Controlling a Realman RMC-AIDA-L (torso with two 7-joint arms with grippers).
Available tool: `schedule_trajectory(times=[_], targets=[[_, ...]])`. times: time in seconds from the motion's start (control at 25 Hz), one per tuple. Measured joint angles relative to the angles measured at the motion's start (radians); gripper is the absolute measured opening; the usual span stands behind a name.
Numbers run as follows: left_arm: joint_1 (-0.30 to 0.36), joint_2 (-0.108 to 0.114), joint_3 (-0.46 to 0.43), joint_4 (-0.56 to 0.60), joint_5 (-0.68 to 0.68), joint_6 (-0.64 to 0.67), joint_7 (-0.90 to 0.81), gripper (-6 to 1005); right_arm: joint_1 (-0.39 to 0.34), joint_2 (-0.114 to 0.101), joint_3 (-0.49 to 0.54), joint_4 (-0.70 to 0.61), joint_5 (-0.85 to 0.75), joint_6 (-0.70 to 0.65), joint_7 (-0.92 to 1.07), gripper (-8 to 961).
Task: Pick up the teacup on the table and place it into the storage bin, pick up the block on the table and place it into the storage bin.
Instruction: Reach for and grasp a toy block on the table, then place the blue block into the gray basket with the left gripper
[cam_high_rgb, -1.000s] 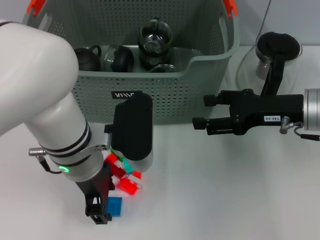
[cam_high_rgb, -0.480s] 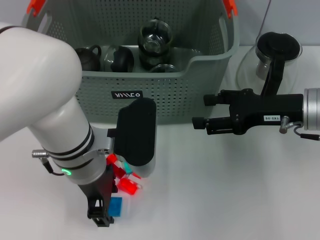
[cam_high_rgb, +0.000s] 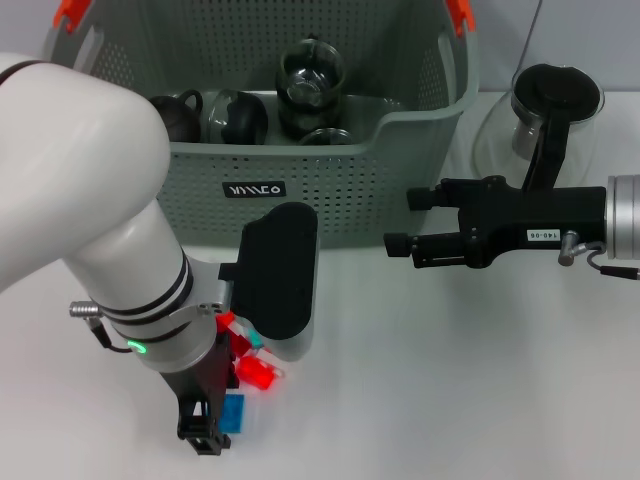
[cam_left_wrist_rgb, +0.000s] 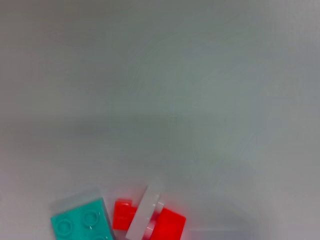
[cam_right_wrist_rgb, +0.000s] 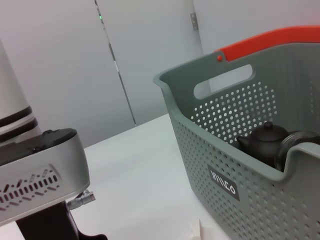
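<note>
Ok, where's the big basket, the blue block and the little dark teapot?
storage bin (cam_high_rgb: 330, 205), head view, perforated front wall.
blue block (cam_high_rgb: 233, 412), head view, its top face.
dark teapot (cam_high_rgb: 177, 116), head view, its round body inside the bin.

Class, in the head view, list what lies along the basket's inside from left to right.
Dark teapot → round dark lidded pot → glass pitcher, all in the storage bin.
</note>
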Motion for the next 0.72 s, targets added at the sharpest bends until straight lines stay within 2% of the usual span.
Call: schedule_trajectory(times=[0.44, 0.72], targets=[[0.002, -0.002, 0.006, -0.002, -0.001, -0.012, -0.002, 494, 0.002, 0.000, 0.000, 0.000, 0.000, -0.001, 0.000, 853], [0.042, -0.002, -0.023, 0.102, -0.013, 0.014, -0.012, 395, 0.002, 0.000, 0.000, -0.001, 0.000, -0.004, 0.000, 853]])
